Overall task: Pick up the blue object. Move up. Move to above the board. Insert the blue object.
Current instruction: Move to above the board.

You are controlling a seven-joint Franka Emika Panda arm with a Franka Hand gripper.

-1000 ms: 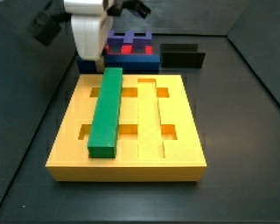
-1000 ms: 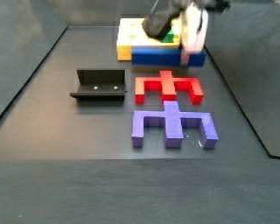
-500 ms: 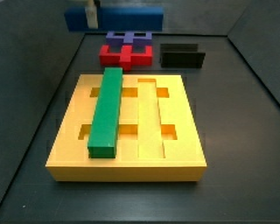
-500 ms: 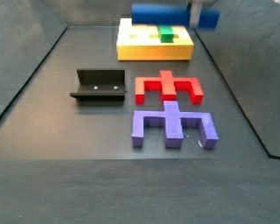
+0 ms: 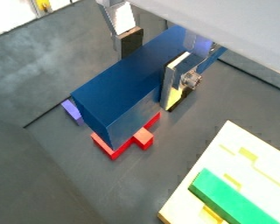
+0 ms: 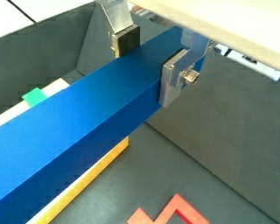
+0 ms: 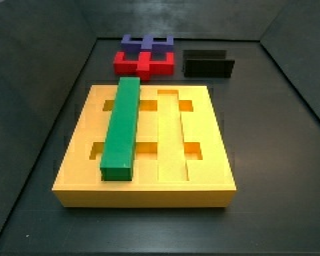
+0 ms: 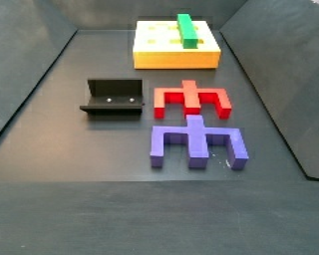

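The gripper (image 6: pixel 152 54) has gone up with the blue object (image 6: pixel 73 131) and left both side views. Its fingers (image 6: pixel 178 72) squeeze the bar's sides in both wrist views. The green bar (image 7: pixel 121 126) lies on the yellow board (image 7: pixel 203 182).

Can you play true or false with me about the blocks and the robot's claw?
1. The gripper is clamped on the long blue rectangular bar, seen in both wrist views. True.
2. The long green bar lies on the floor beside the board. False: it lies on the big grooved yellow board.
3. The gripper shows in both side views. False: neither side view shows it.
4. The red notched piece and the purple notched piece lie on the dark floor. True.
5. The dark L-shaped fixture stands on the yellow board. False: it stands on the floor.
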